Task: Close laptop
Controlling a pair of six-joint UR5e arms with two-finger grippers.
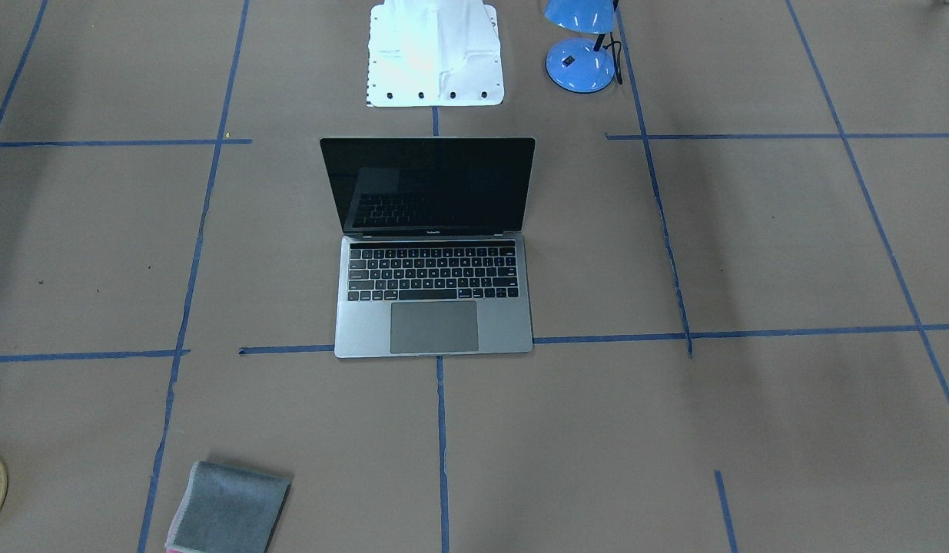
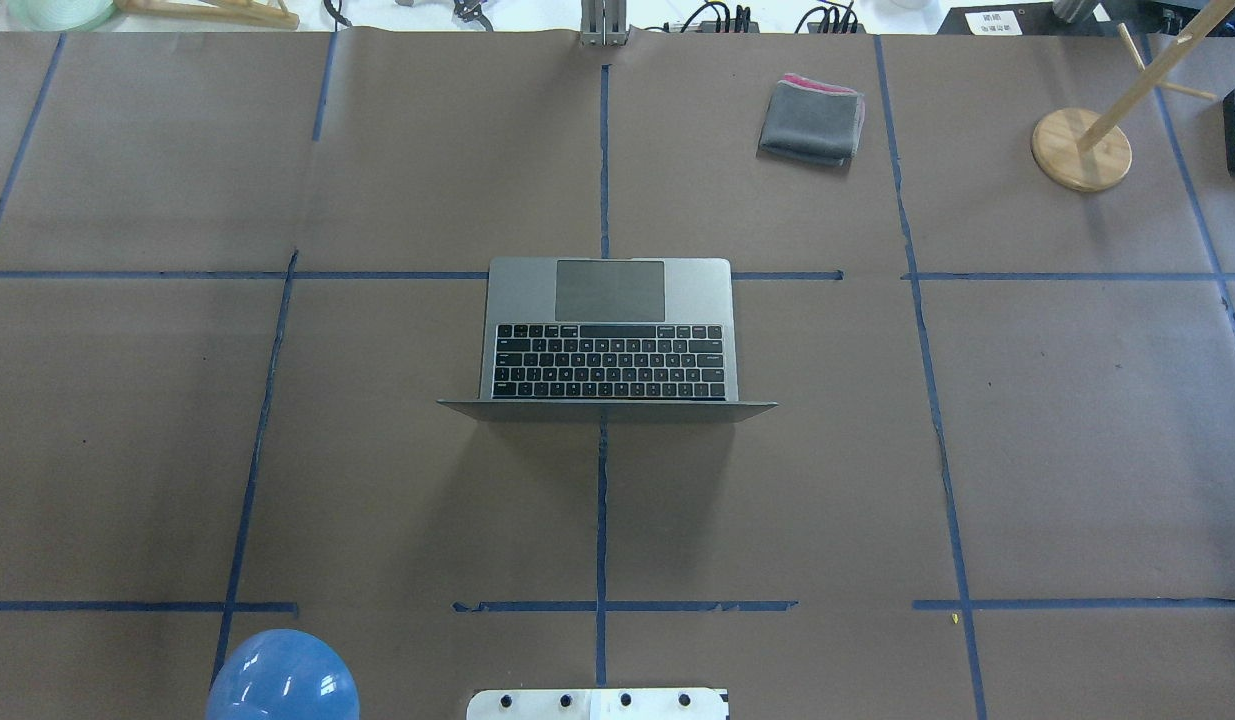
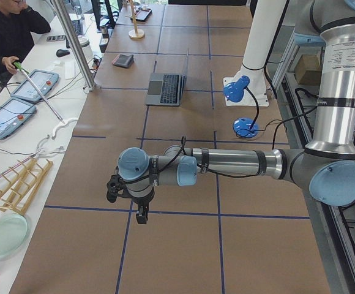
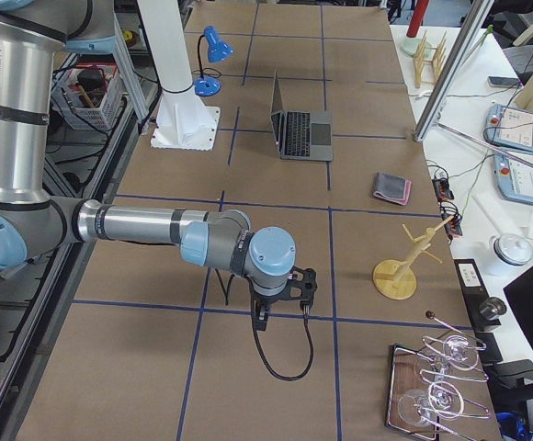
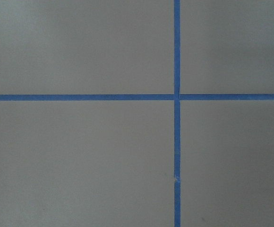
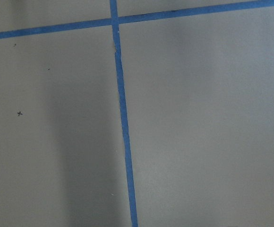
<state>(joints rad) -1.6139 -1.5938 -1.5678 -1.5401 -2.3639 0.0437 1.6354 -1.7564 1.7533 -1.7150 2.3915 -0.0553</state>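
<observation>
The space-grey laptop (image 1: 433, 326) stands open in the middle of the table, its black screen upright and facing away from the robot base. It also shows in the overhead view (image 2: 607, 300) and far off in both side views (image 3: 165, 89) (image 4: 303, 133). My left gripper (image 3: 142, 214) hangs over bare table far from the laptop, seen only in the left side view; I cannot tell if it is open or shut. My right gripper (image 4: 262, 317) shows only in the right side view, equally far away; I cannot tell its state. Both wrist views show only brown paper and blue tape.
A folded grey cloth (image 2: 812, 120) lies at the far side. A blue desk lamp (image 1: 580, 61) stands beside the white robot base (image 1: 436, 54). A wooden stand (image 2: 1080, 150) is at the far right. An operator sits beyond the table in the left side view.
</observation>
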